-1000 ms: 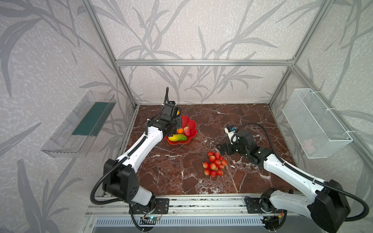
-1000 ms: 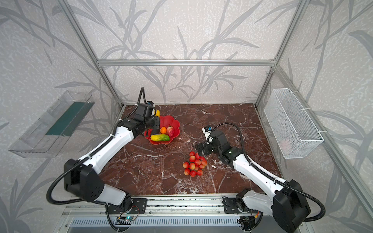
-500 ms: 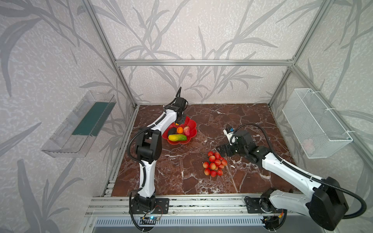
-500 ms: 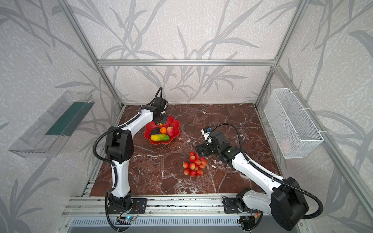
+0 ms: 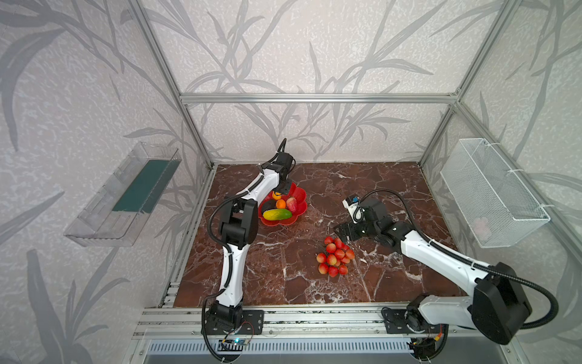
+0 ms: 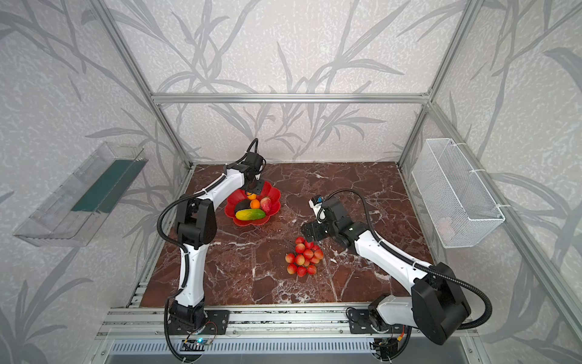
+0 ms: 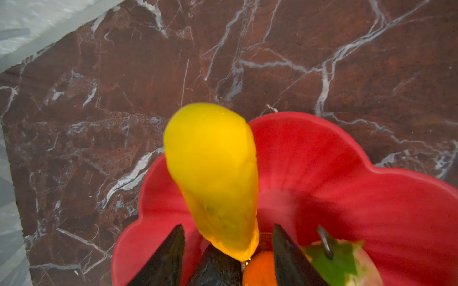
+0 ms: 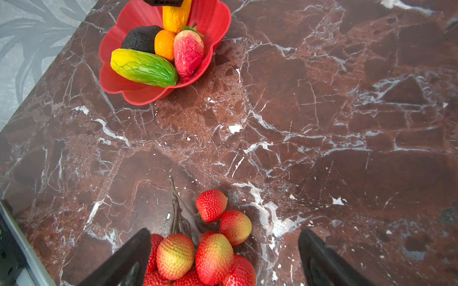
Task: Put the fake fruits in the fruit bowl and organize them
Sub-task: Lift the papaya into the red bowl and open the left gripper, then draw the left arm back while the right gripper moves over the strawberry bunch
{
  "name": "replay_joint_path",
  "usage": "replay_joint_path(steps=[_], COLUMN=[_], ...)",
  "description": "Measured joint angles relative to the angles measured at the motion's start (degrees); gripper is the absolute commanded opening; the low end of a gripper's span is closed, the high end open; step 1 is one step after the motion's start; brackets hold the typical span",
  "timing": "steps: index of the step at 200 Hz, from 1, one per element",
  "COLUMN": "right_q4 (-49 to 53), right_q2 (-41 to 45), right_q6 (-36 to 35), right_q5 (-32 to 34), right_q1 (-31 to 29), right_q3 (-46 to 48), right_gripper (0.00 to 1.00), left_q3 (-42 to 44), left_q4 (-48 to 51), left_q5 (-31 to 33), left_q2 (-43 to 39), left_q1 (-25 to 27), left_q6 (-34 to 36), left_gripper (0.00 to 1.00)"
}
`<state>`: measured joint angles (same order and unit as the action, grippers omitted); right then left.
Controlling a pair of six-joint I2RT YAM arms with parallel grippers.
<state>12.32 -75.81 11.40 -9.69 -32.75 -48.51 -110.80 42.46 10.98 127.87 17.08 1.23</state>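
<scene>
The red scalloped fruit bowl [image 5: 300, 195] [image 8: 138, 95] holds a yellow-green oblong [image 8: 143, 68], a dark avocado [image 8: 141, 38], a tiny orange [image 8: 164, 44] and a strawberry-like piece [image 8: 188, 53]. My left gripper [image 5: 282, 189] [image 7: 229, 226] hovers over the bowl's far side, open. A blurred yellow-orange oblong [image 7: 213, 168] stands on end between its jaws, with gaps on both sides. The bunch of small red balls [image 5: 335, 255] [image 8: 203, 252] lies on the marble. My right gripper [image 5: 341, 231] [image 8: 225, 231] is open wide at the bunch's upper end, both fingers clear of it.
A white wire mesh basket [image 5: 491, 195] hangs on the right wall and a clear plastic tray [image 5: 126, 195] on the left wall. The left arm's raised elbow [image 5: 239, 220] stands just left of the bowl. An aluminium rail [image 5: 283, 315] runs along the front edge.
My left arm's elbow rose and its gripper moved to the bowl's far side, then its jaws parted from the yellow-orange oblong. My right gripper edged left, still clear of the bunch.
</scene>
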Motion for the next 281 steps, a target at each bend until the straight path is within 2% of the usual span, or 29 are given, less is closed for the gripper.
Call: replay_joint_path(steps=[34,65,90,120,161,205,264,281], right_q4=[0.68,2.43,4.17,6.03,7.41,7.52,7.43,7.48], right_q2=[-4.11,-9.20,-14.14,-19.52,-26.88,-31.32,-31.95,-31.95], right_q6=[-1.81,-4.20,-6.58,-8.72,-10.25,-11.04,-11.13,-11.04], right_q5=[-0.48,-0.79,-0.04,1.29,3.21,5.38,6.43,6.19], right_q1=[-2.40,-6.84,-10.47,-13.79,-16.04,-16.70,-16.92,-16.92], right_q3=[-3.37,-7.82,-10.67,-12.81,-15.78,-17.40,-18.29,-18.29], right_gripper=[0.85,0.80,0.72,0.62,0.53,0.36,0.00,0.00], left_q3=[3.39,11.78,27.30,47.54,64.94,71.49,73.90,73.92], left_q4=[-1.18,-6.43,-16.02,-24.24,-25.77,-21.92,-17.05,-16.28], left_q5=[-1.27,-1.79,-2.25,-2.99,-4.50,-7.69,-8.57,-8.59], left_q2=[-7.63,-22.69,-40.89,-63.60,-83.93,-94.66,-102.14,-103.06], left_q1=[0.00,0.00,0.00,-0.17,-0.33,-0.35,-0.35,-0.35], left_q6=[-1.27,-3.63,-6.95,-12.70,-20.59,-27.61,-30.99,-31.23], left_gripper=[0.62,0.65,0.73,0.76,0.79,0.80,0.81,0.81])
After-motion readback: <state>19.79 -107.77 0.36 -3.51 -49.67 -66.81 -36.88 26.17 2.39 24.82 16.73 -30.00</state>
